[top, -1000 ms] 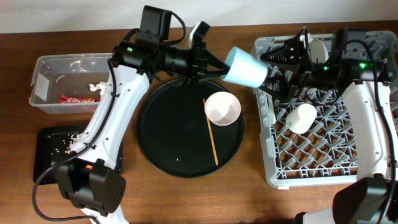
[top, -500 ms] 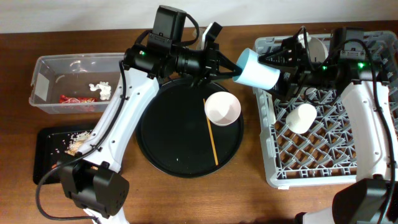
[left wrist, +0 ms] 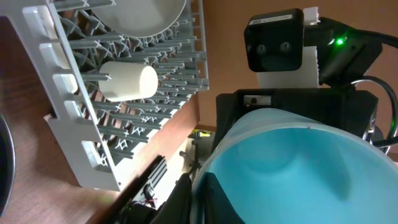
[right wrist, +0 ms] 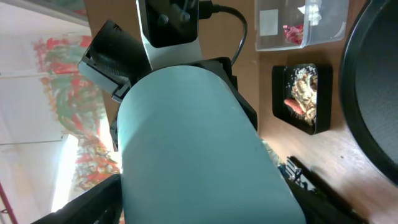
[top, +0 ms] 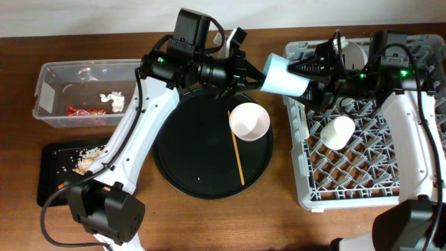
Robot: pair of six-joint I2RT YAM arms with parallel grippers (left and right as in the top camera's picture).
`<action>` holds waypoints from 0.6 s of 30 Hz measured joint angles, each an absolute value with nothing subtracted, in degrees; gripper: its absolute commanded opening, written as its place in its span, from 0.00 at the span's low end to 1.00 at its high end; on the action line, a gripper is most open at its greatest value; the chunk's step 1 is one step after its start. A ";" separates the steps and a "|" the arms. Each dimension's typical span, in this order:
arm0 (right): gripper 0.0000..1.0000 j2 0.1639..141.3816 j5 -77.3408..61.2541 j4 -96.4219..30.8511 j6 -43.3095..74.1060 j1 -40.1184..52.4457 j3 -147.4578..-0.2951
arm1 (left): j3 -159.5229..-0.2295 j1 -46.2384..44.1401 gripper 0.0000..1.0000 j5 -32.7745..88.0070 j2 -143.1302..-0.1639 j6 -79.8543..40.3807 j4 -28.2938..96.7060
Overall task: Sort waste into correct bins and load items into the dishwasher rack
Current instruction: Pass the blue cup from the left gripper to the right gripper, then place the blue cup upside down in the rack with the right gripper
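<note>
Brown wooden table [top: 209, 223] lies nearest. Farther, by the far-left corner of the dishwasher rack [top: 301, 167], the light-blue cup [top: 284, 75] hangs nearly level, its long axis left to right, mouth to the left. The left gripper [top: 252, 75] pinches its rim. The right gripper [top: 307, 81] straddles the base, fingers wide; I cannot tell if they press. It looks like a handover: the right must clamp, then the left lets go.

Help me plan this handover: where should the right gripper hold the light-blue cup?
Probably its outer wall near the closed base, coming from the rack side. The light-blue cup lies sideways in the air, mouth toward the left gripper, which pinches the rim; its base faces the rack.
</note>
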State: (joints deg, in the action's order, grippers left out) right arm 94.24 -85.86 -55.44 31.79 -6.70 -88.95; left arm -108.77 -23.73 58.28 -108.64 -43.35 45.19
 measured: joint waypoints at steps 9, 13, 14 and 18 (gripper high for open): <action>0.55 94.24 -85.12 -54.33 31.77 -6.92 -88.95 | -108.86 -24.84 0.10 54.85 -108.64 -43.38 45.17; 0.48 94.24 -84.71 -52.53 32.05 -6.92 -88.95 | -109.10 -25.06 0.14 53.52 -108.64 -43.35 45.01; 0.47 94.24 -84.62 -52.12 32.16 -6.92 -88.95 | -109.10 -25.08 0.14 53.34 -108.62 -43.35 44.95; 0.48 94.24 -81.73 -51.57 32.40 -6.85 -88.95 | -109.14 -25.71 0.20 50.30 -108.62 -42.50 45.43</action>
State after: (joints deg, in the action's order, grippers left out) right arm 94.24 -81.73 -51.57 32.40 -6.85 -88.95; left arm -109.14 -25.71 50.30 -108.62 -42.50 45.43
